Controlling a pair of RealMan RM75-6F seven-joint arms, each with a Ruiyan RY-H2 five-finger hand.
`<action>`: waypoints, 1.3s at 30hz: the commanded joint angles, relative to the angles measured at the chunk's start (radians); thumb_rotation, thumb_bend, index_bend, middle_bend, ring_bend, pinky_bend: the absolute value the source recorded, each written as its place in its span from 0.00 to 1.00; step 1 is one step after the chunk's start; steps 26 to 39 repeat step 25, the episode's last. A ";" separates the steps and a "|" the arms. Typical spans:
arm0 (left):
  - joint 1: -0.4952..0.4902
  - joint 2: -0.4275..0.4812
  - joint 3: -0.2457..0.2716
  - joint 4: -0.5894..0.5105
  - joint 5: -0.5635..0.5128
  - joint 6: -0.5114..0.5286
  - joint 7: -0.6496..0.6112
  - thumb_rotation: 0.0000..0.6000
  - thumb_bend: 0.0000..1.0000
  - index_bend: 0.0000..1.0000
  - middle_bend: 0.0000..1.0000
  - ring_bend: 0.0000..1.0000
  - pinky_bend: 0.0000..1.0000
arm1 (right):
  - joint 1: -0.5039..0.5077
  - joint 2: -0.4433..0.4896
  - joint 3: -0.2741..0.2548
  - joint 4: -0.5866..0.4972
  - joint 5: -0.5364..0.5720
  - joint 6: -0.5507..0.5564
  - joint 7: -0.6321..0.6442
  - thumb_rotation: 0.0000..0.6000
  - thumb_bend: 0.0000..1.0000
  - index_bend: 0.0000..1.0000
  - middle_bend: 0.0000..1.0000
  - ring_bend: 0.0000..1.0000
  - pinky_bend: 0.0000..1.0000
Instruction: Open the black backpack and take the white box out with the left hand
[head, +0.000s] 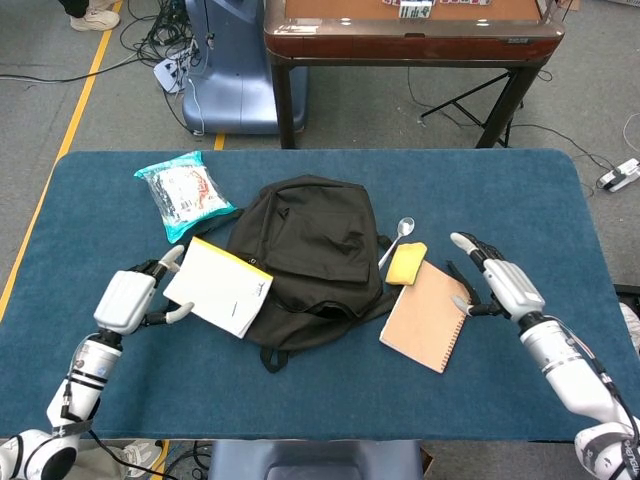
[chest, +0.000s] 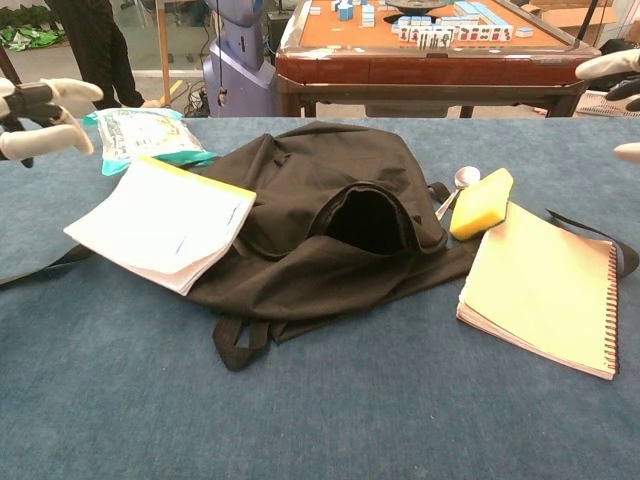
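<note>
White box (head: 218, 285) is out, lying left of center, half on the open black backpack (head: 305, 250). Left hand (head: 128, 298) spread beside it, right hand (head: 505, 282) spread too. Basically done; next just pull back.

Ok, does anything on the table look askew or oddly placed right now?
The white box lies flat, partly overlapping the left edge of the black backpack, not squarely on the table. The backpack's opening gapes. Nothing looks spilled or damaged.
</note>
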 joint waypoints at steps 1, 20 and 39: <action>0.037 0.028 -0.018 -0.014 -0.043 0.032 -0.009 0.59 0.14 0.06 0.32 0.28 0.41 | -0.034 0.001 -0.017 0.018 -0.018 0.055 -0.005 1.00 0.31 0.00 0.04 0.00 0.01; 0.265 0.200 0.033 -0.091 -0.182 0.164 0.069 1.00 0.14 0.14 0.32 0.28 0.38 | -0.285 -0.004 -0.145 0.060 -0.150 0.424 -0.052 1.00 0.36 0.17 0.18 0.08 0.01; 0.331 0.195 0.057 -0.099 -0.112 0.259 0.049 1.00 0.14 0.16 0.32 0.28 0.37 | -0.345 0.003 -0.173 0.052 -0.176 0.494 -0.047 1.00 0.36 0.19 0.19 0.08 0.01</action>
